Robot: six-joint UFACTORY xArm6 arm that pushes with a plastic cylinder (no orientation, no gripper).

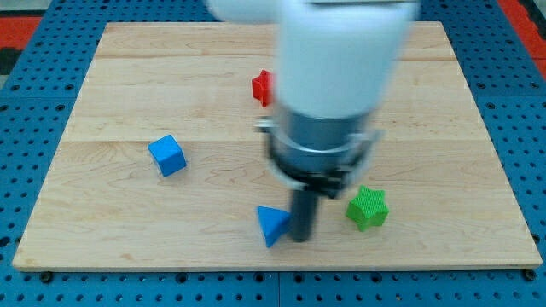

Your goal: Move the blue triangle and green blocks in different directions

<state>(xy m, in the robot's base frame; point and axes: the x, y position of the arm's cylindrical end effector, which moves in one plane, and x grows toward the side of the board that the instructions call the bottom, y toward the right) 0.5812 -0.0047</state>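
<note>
The blue triangle point(272, 225) lies near the board's bottom edge, a little left of centre. My tip point(302, 238) stands right beside it on its right side, touching or nearly touching. The green block point(368, 208), star-like in shape, sits to the right of my tip with a small gap between them. The rod comes down from the big white and grey arm body point(328, 85) that fills the view's top centre.
A blue cube point(167, 155) sits at the view's left-middle. A red block point(263, 87) shows at the top centre, partly hidden behind the arm. The wooden board point(102, 230) lies on a blue pegboard point(26, 128); its bottom edge is close below my tip.
</note>
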